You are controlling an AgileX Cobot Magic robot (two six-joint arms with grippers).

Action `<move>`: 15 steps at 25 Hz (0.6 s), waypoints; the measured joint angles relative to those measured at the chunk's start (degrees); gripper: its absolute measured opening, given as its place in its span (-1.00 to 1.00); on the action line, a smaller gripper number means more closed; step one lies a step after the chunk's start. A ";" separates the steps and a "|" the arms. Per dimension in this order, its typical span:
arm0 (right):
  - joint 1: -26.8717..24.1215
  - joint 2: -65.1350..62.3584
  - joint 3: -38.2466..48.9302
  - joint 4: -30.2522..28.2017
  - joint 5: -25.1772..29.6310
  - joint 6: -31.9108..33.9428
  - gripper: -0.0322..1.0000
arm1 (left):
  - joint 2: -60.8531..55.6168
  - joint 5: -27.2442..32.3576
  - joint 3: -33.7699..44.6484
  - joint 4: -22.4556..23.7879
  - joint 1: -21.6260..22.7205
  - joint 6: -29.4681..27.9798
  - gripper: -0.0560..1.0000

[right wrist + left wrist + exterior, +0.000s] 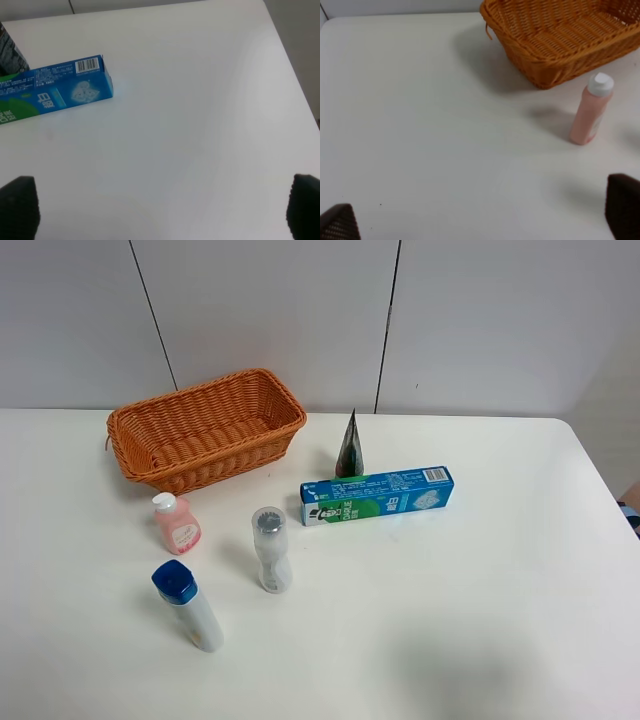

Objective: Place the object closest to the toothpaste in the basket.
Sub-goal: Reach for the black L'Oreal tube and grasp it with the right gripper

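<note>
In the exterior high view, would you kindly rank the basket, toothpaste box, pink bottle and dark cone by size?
1. basket
2. toothpaste box
3. pink bottle and dark cone: too alike to rank

The left tool (480,215) and right tool (161,206) gape wide, empty.

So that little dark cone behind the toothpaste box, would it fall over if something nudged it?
Probably not. The cone stands upright on its wide end right behind the toothpaste box, so a sideways nudge likely wouldn't topple it. Its shiny wrapper looks thin: likely light, perhaps crushable or slippery.
</note>
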 joint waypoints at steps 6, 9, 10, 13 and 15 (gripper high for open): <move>0.00 0.00 0.00 0.00 0.00 0.00 0.99 | 0.00 0.00 0.00 0.00 0.00 0.00 0.99; 0.00 0.00 0.00 0.00 0.00 0.00 0.99 | 0.00 0.00 0.00 0.00 0.00 0.00 0.99; 0.00 0.00 0.00 0.00 0.00 0.00 0.99 | 0.00 0.00 0.00 0.00 0.00 0.00 0.99; 0.00 0.00 0.00 0.00 0.00 0.00 0.99 | 0.00 0.00 0.00 0.00 0.00 0.00 0.99; 0.00 0.00 0.00 0.00 0.00 0.00 0.99 | 0.00 0.00 0.00 0.00 0.00 0.00 0.99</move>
